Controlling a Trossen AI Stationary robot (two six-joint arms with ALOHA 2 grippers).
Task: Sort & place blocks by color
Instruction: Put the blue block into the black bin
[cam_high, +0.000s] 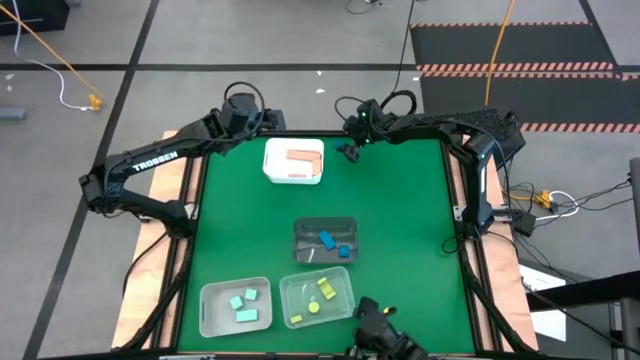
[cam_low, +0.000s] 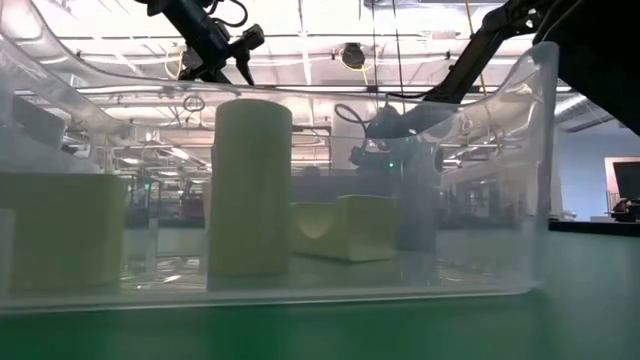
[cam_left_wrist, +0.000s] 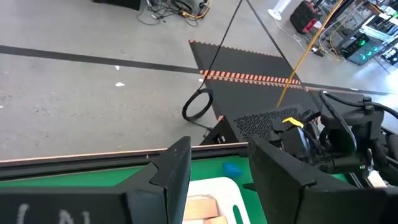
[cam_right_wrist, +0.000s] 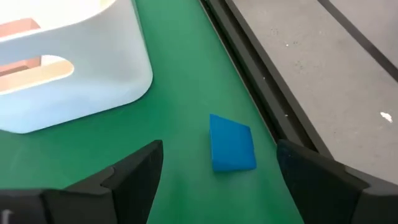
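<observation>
Blue, the last loose block (cam_right_wrist: 232, 143) lies on the green table (cam_high: 400, 210) near its far edge, just right of the white bin (cam_high: 293, 160); the right gripper (cam_right_wrist: 217, 165) is held over it, jaws wide and empty, probably to pick it up. Tan blocks are kept in the white bin, blue ones in the dark bin (cam_high: 325, 240), mint in the near-left bin (cam_high: 235, 305), yellow in the clear bin (cam_high: 316, 298). The left gripper (cam_left_wrist: 214, 171) is parked above the white bin, partly open, holding nothing.

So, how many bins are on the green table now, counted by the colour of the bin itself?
White bin: 1
Dark bin: 1
Light grey bin: 1
Clear bin: 1
Total: 4
</observation>
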